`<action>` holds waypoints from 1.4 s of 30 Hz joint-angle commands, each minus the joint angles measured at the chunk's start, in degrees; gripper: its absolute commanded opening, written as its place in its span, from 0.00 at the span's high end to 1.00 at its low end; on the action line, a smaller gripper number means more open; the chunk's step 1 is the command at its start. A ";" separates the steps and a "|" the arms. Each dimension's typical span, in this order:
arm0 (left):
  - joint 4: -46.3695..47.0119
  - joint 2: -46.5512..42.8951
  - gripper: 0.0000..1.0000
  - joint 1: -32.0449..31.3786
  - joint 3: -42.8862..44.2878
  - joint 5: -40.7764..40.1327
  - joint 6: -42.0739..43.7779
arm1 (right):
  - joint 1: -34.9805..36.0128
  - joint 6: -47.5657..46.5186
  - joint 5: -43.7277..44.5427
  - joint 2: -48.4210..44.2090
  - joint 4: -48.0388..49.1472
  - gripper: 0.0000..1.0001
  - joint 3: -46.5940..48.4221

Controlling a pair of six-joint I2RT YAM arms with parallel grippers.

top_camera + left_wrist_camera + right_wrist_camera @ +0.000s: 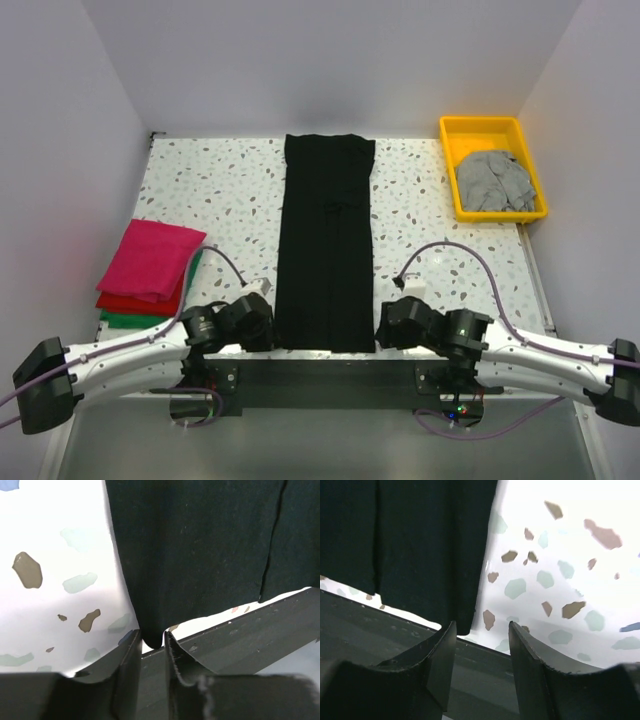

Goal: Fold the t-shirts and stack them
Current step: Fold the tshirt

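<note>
The black t-shirt [328, 240] lies flat as a long narrow strip down the middle of the speckled table. Its near left corner [152, 632] sits between the slightly parted fingertips of my left gripper [152, 636] [268, 328], low at the table's near edge. My right gripper [481, 625] [385, 325] stands open at the shirt's near right corner [465, 622], which lies just beside its left finger. At the left, a folded magenta t-shirt [155, 255] tops a red one [135, 298] and a green one [125, 320]. A crumpled grey t-shirt [492, 180] lies in the tray.
The yellow plastic tray [480, 124] stands at the back right corner. A dark mounting bar [330, 375] runs along the near table edge under both grippers. White walls close in the left, back and right sides.
</note>
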 commanded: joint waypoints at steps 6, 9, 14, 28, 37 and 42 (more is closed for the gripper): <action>-4.18 -4.13 0.54 -0.43 1.93 -0.64 -1.14 | -2.49 6.25 -12.69 2.59 16.53 0.53 -8.80; -5.68 -5.36 0.50 -0.43 1.85 -2.31 -1.58 | -3.45 8.45 -14.02 0.39 18.65 0.49 -11.44; -2.79 -4.49 0.49 -0.43 -0.79 -3.10 -2.19 | -4.25 10.39 -13.58 -3.04 17.34 0.49 -12.86; 2.58 -2.29 0.72 -0.43 -5.01 -3.90 -2.02 | -4.42 13.12 -14.11 -2.95 19.71 0.64 -16.99; 3.46 -1.32 0.98 -0.52 -5.89 -1.96 -1.49 | -4.42 11.01 -12.26 -4.53 14.79 0.85 -15.59; 3.02 -2.64 1.00 -0.43 -5.80 -0.99 -1.14 | -4.42 9.35 -12.52 -5.41 12.68 0.99 -14.54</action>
